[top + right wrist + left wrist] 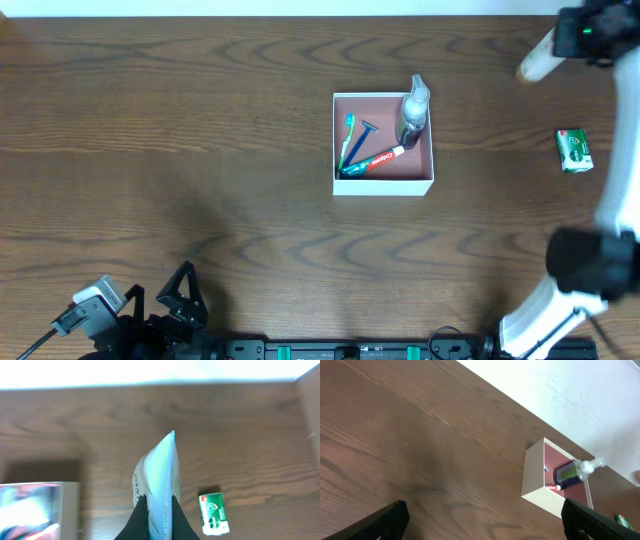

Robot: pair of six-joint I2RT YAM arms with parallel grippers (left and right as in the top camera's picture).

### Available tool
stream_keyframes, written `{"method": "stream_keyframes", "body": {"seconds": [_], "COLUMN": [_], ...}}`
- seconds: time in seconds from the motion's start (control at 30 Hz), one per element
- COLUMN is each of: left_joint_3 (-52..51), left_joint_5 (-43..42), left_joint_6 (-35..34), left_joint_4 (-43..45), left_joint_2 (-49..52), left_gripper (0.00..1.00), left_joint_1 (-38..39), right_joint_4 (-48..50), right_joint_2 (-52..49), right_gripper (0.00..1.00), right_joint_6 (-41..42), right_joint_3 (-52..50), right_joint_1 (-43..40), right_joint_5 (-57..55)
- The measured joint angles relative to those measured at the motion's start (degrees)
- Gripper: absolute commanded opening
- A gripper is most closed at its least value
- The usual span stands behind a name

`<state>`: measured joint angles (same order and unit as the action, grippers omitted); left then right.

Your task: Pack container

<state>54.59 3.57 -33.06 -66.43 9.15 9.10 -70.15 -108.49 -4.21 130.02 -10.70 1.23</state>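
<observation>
Right fingers [140, 522] pinch tube [157, 470] near far edge (container [383, 185] mid-table).

Overall light: we record even, fairly bright light from above; the table [200, 150] shows no hard glare.
Shadows: soft and short; a dim rectangular patch lies left of the right gripper [159, 503], and a faint smudge ahead of the left gripper [485, 514].
Overexposure: the pale strip beyond both grippers washes out to white.
Focus, right wrist: we find the white tube [157, 477] soft-edged, the container [71, 510] left of the gripper heavily blurred, and the green soap box [214, 513] to its right crisper.
Focus, elsewhere: wood grain sharp.
</observation>
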Motion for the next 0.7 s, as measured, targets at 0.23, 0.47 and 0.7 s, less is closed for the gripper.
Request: {"method": "stream_keyframes", "body": {"seconds": [0.23,0.47,0.7], "left_joint_3": [0.00,0.00,0.00], "left_joint_5": [0.00,0.00,0.00], "left_joint_6": [0.00,0.00,0.00], "left_joint_4": [0.00,0.00,0.00], "left_joint_2": [0.00,0.00,0.00], "left_gripper": [0.98,0.98,0.98], "left_joint_1": [0.00,0.00,0.00], "right_joint_4": [-3.02,-11.74,-16.50], "right_joint_2": [14.62,13.38,7.87], "right_gripper": [0.01,0.01,0.01], "right_joint_6": [0.92,1.09,1.09], "right_joint_3": [1.27,1.40,1.03], "right_joint_1": [0.00,0.00,0.00], "right_joint_5": [0.90,-0.02,0.11]}}
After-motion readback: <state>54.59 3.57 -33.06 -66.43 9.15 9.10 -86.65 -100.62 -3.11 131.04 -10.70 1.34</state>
